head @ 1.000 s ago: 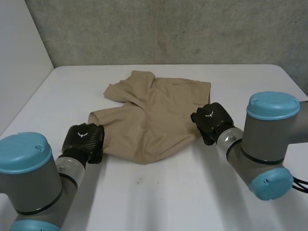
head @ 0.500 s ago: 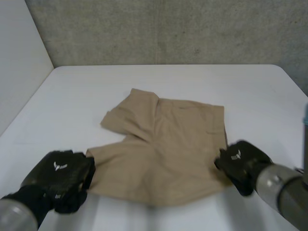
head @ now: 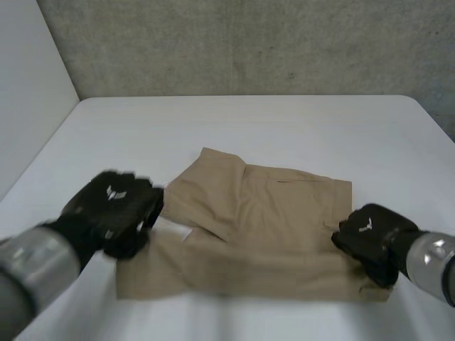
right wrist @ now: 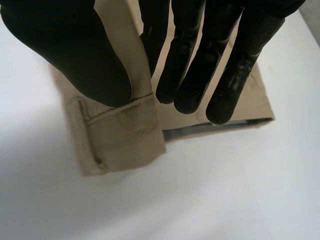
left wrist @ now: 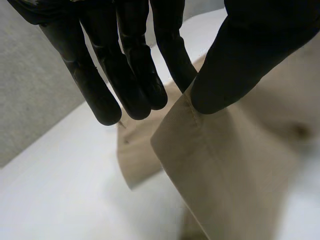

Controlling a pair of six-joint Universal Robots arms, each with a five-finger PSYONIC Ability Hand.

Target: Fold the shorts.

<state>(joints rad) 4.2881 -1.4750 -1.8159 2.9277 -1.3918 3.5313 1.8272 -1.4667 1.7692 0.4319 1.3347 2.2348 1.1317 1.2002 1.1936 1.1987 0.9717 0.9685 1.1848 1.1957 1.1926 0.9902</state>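
Looks like the first fold to me: my left robot hand (head: 117, 209) and right robot hand (head: 370, 238) each pinch a side edge of the shorts (head: 270, 227), over the worktop. Next I'd carry both across evenly.

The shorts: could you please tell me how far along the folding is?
Done: the near side of the shorts is lifted off the table. In hand: the left hand pinches one side edge, raised off the table; the right hand pinches the opposite edge. Left: no finished fold shows yet, so the folding itself remains.
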